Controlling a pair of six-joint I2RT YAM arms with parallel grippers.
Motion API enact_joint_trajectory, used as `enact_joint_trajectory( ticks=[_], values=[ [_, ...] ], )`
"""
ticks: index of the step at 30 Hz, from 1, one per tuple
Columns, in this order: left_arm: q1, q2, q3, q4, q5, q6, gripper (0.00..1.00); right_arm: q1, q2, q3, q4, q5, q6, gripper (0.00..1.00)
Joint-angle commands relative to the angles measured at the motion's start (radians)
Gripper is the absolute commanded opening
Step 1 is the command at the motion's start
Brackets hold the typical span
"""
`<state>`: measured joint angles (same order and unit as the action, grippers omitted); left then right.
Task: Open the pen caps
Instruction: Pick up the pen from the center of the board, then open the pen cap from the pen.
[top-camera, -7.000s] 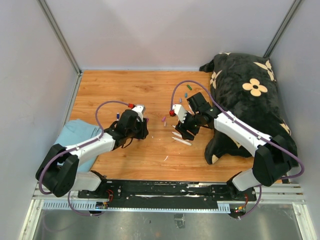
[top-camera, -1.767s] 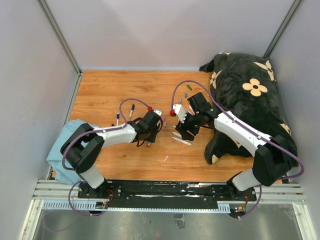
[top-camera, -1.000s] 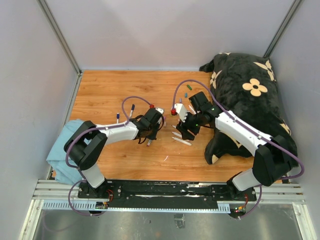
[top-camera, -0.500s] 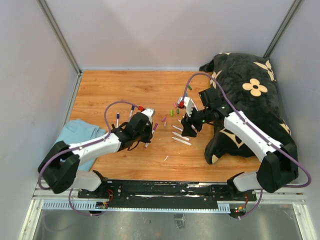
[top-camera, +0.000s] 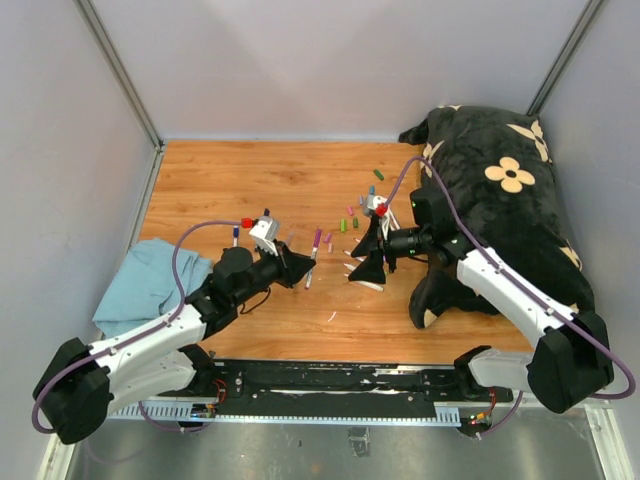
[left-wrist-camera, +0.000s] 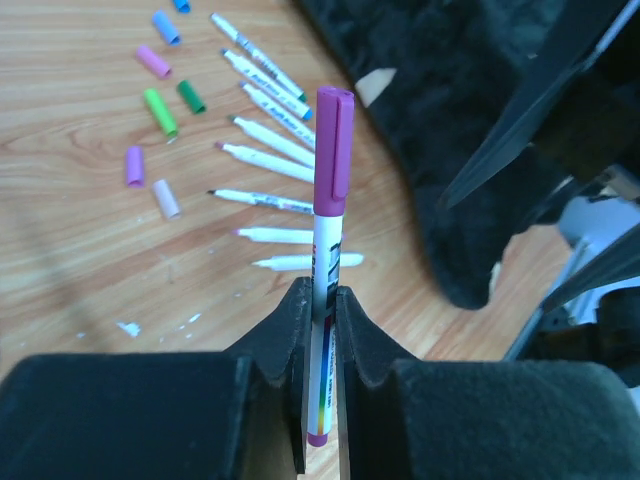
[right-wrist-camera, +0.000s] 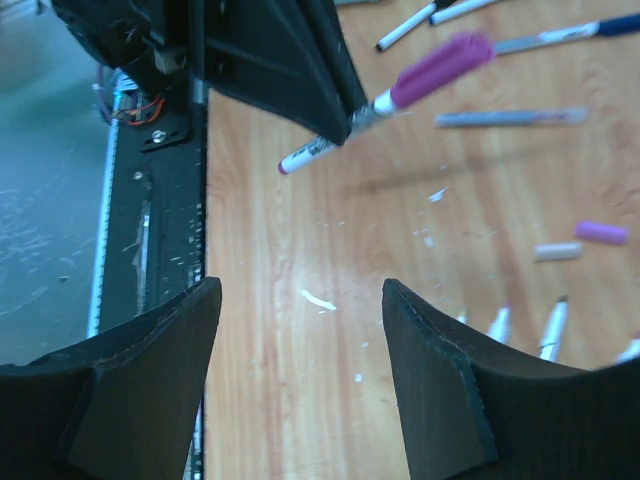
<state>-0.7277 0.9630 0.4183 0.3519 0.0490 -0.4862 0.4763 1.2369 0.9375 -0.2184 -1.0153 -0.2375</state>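
Note:
My left gripper (left-wrist-camera: 320, 300) is shut on the white barrel of a pen whose purple pen cap (left-wrist-camera: 333, 150) is still on. In the top view the left gripper (top-camera: 303, 266) holds it above the table, cap (top-camera: 317, 238) toward the back. My right gripper (top-camera: 366, 252) faces it from the right, open, with nothing between its jaws (right-wrist-camera: 300, 330); it sees the capped pen (right-wrist-camera: 440, 65) ahead and higher. Loose pen caps lie on the wood: blue (left-wrist-camera: 166, 27), pink (left-wrist-camera: 153, 61), light green (left-wrist-camera: 159, 112), dark green (left-wrist-camera: 191, 96), purple (left-wrist-camera: 134, 165). Several uncapped pens (left-wrist-camera: 270, 140) lie beside them.
A black plush blanket with cream flowers (top-camera: 500, 200) fills the right side, under the right arm. A blue cloth (top-camera: 150, 280) lies at the left edge. A blue-capped pen (top-camera: 236, 235) lies behind the left arm. Grey walls enclose the wooden table (top-camera: 230, 180).
The left arm has moved slightly toward the middle of the table and lifted the purple-capped pen. The right gripper has swung round to face it and opened a little wider.

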Motion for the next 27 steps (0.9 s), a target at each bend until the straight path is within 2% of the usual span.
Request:
enact_joint_trajectory(
  ticks=[1, 8, 15, 21, 27],
  values=[
    [0.005, -0.05, -0.052, 0.214, 0.043, -0.099, 0.0, -0.019, -0.03, -0.045, 0.165, -0.105, 0.095, 0.67],
    [0.004, -0.085, -0.1, 0.326, 0.041, -0.16, 0.0, -0.025, -0.038, -0.08, 0.2, -0.126, 0.115, 0.72],
    [-0.002, -0.092, -0.165, 0.464, 0.023, -0.235, 0.0, -0.027, -0.01, -0.105, 0.279, -0.214, 0.213, 1.0],
    [-0.005, -0.086, -0.212, 0.567, -0.01, -0.276, 0.0, -0.027, 0.014, -0.158, 0.415, -0.176, 0.375, 0.98],
    [-0.019, -0.094, -0.251, 0.621, -0.068, -0.305, 0.0, -0.026, 0.017, -0.175, 0.44, -0.152, 0.376, 0.98]
  ],
)
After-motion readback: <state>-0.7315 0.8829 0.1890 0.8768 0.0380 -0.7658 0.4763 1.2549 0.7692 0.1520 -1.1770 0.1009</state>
